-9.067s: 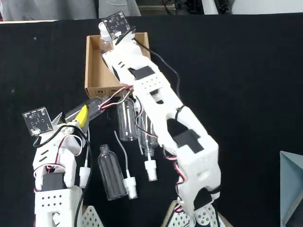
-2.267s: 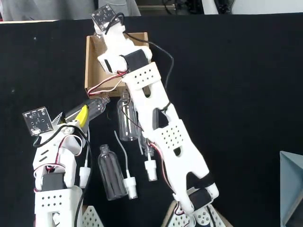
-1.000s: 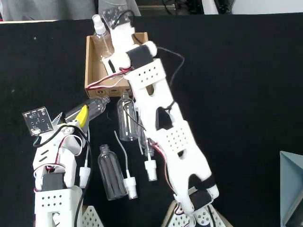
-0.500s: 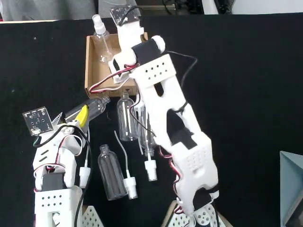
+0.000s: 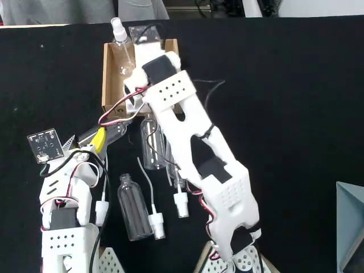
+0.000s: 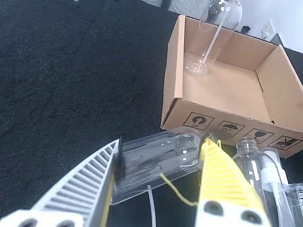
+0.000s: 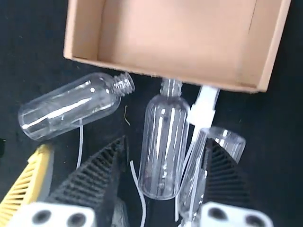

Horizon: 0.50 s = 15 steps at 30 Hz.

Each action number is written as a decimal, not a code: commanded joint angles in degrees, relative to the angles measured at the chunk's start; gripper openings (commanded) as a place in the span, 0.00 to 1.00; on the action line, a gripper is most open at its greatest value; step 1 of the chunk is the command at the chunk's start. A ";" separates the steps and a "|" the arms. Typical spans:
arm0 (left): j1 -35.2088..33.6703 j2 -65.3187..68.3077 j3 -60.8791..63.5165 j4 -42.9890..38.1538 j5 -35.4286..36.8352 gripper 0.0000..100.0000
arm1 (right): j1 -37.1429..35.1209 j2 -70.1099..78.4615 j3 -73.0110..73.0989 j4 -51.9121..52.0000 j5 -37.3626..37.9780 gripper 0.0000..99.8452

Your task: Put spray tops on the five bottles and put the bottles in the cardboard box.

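Observation:
A clear bottle with a white spray top (image 5: 120,41) leans in the far-left corner of the cardboard box (image 5: 112,85); it appears again as the capped bottle (image 6: 214,31) in that box (image 6: 222,87). My right gripper (image 7: 158,177) hangs open and empty over the box's near wall (image 7: 165,71) and the loose bottles below it. My left gripper (image 6: 161,146) is open, its grey and yellow fingers on either side of a clear bottle (image 6: 154,158) lying on the table, which is the lying bottle (image 7: 71,108).
More uncapped bottles (image 5: 151,145) (image 5: 131,209) lie in front of the box, and one lies under the right gripper (image 7: 162,144). Loose spray tops (image 5: 156,222) (image 5: 181,202) (image 5: 101,211) with tubes lie near the front. The black table to the right is bare.
The right arm let go of the capped bottle in the box's far corner and drew back toward the near wall. The left arm and its bottle stayed put.

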State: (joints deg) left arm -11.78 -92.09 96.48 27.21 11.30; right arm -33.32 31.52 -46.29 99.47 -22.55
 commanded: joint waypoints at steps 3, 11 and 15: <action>-0.13 -0.18 1.45 0.18 -0.44 0.25 | -1.49 -5.32 3.82 -1.49 -3.69 0.22; -0.13 -0.18 1.45 0.09 -0.44 0.25 | -1.49 -5.32 13.14 -7.82 -8.70 0.21; -0.13 -0.18 1.45 0.00 -0.44 0.25 | -1.58 -5.32 18.42 -13.54 -11.34 0.21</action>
State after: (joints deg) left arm -11.78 -92.09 96.48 27.21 11.30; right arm -33.41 31.52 -29.58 90.33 -31.96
